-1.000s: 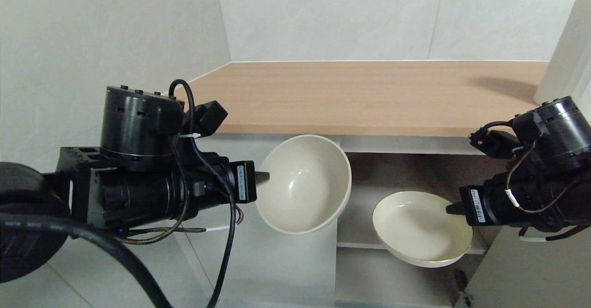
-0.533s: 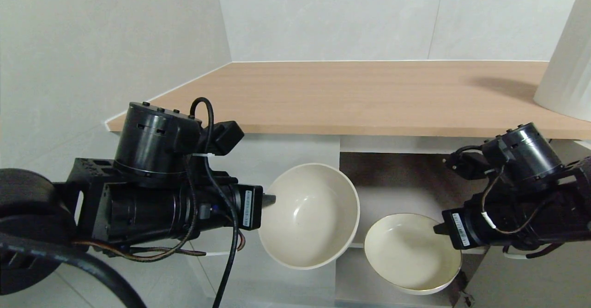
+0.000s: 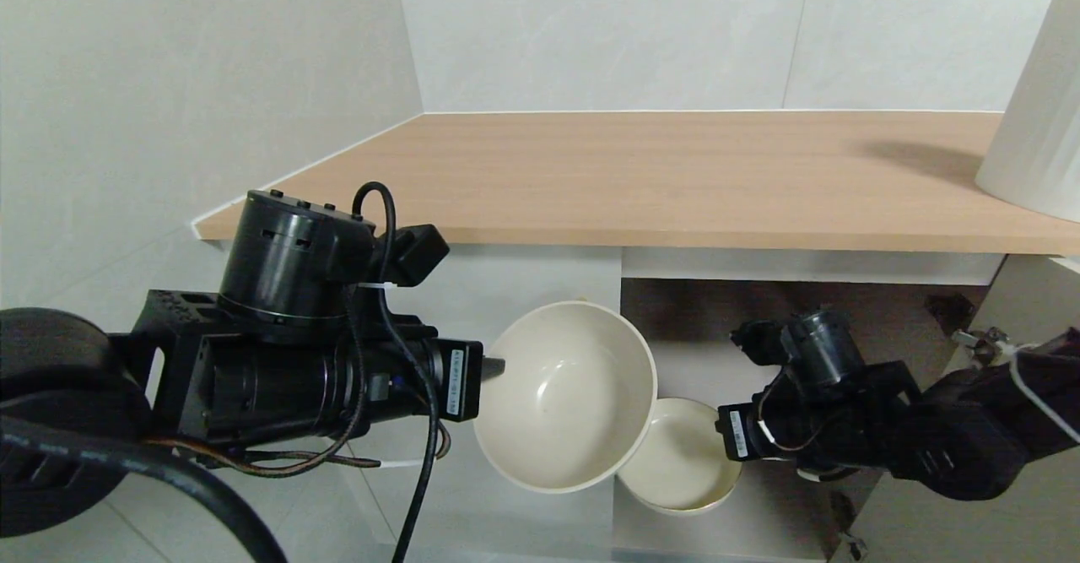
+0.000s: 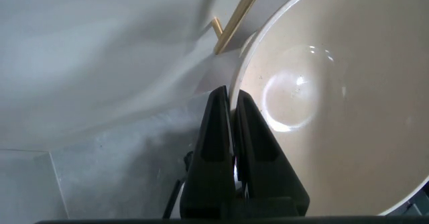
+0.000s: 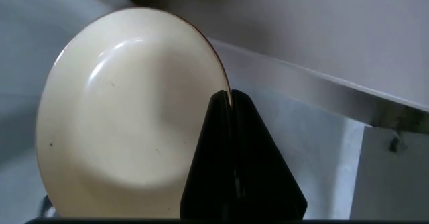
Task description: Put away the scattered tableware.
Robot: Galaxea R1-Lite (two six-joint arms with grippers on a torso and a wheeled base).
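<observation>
My left gripper (image 3: 496, 366) is shut on the rim of a deep cream bowl (image 3: 564, 396), held in the air in front of the open cabinet below the wooden counter (image 3: 658, 175). In the left wrist view the fingers (image 4: 218, 127) pinch the bowl (image 4: 335, 96) at its edge. My right gripper (image 3: 719, 436) is shut on the rim of a shallow cream plate (image 3: 679, 457), which sits lower and partly behind the bowl, inside the cabinet opening. The right wrist view has the plate (image 5: 127, 110) clamped between the dark fingers (image 5: 221, 127).
The cabinet has a white shelf (image 5: 315, 83) and an open door (image 3: 970, 428) with a hinge at the right. A white cone-shaped object (image 3: 1034, 116) stands on the counter's right end. Pale walls close the left and back.
My right arm has moved left and down into the cabinet, taking the plate behind the bowl. The left arm with the bowl dropped a little and then held still.
</observation>
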